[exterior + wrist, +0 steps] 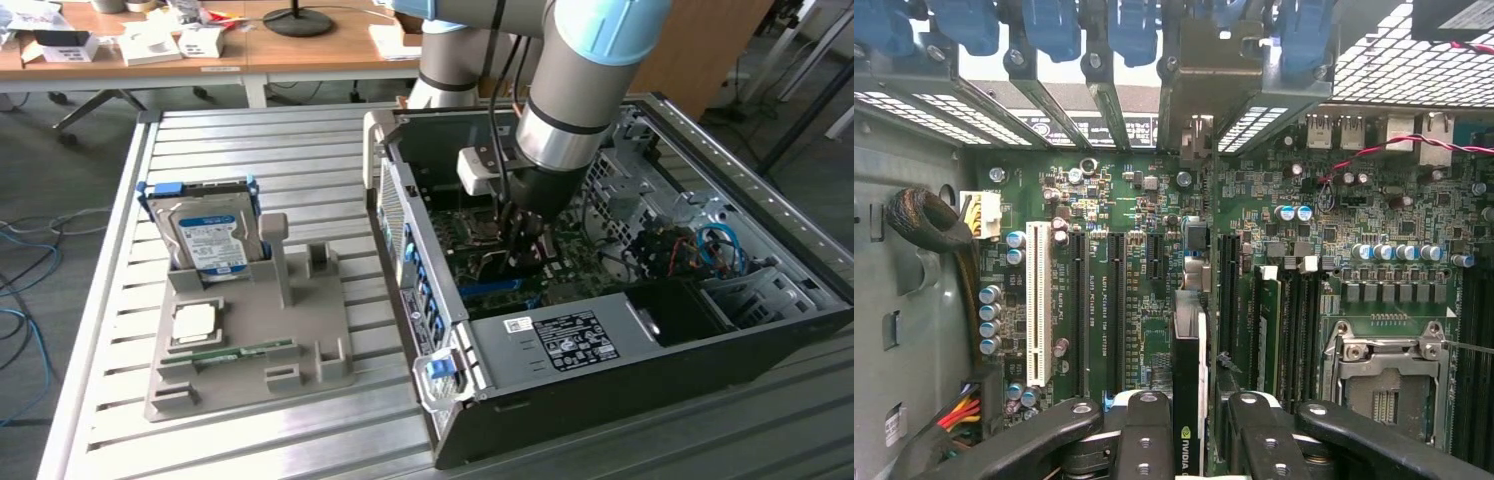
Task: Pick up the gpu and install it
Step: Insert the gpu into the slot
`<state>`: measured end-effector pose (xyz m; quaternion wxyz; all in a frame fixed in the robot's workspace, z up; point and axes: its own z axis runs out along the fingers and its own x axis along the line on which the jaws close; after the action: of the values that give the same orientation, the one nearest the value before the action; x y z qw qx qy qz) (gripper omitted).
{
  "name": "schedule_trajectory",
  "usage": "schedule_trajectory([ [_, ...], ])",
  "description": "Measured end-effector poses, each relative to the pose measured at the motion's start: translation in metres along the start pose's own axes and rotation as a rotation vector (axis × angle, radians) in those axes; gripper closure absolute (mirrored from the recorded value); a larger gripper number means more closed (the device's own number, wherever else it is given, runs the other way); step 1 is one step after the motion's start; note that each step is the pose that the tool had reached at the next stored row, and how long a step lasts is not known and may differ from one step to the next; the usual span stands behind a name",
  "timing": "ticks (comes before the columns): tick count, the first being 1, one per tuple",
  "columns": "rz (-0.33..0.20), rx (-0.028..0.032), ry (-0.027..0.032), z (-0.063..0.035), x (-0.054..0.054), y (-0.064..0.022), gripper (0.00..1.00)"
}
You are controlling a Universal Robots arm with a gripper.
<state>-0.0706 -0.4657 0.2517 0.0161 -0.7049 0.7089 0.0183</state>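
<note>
A: Wrist view, where's the gpu [1190,340]?
B: Pinched edge-on in the claw [1192,410], upright over the motherboard [1134,200] slots.
A: Exterior view?
B: Claw reaches down inside the open computer case [561,400].

Exterior view overlooks the open case [534,425]; wrist view nears its motherboard [1154,330].

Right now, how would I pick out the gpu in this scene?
Look inside the open computer case, over the green motherboard. The gpu is the thin dark card held on edge in the pincer, bearing an NVIDIA logo, unlike the bare slots beside it.
</note>
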Motion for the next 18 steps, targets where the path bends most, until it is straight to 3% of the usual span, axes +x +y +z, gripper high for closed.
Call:
schedule_trajectory([
  [18,0.000,0.0002,0.0000,0.0006,0.0000,0.0006,0.74],
])
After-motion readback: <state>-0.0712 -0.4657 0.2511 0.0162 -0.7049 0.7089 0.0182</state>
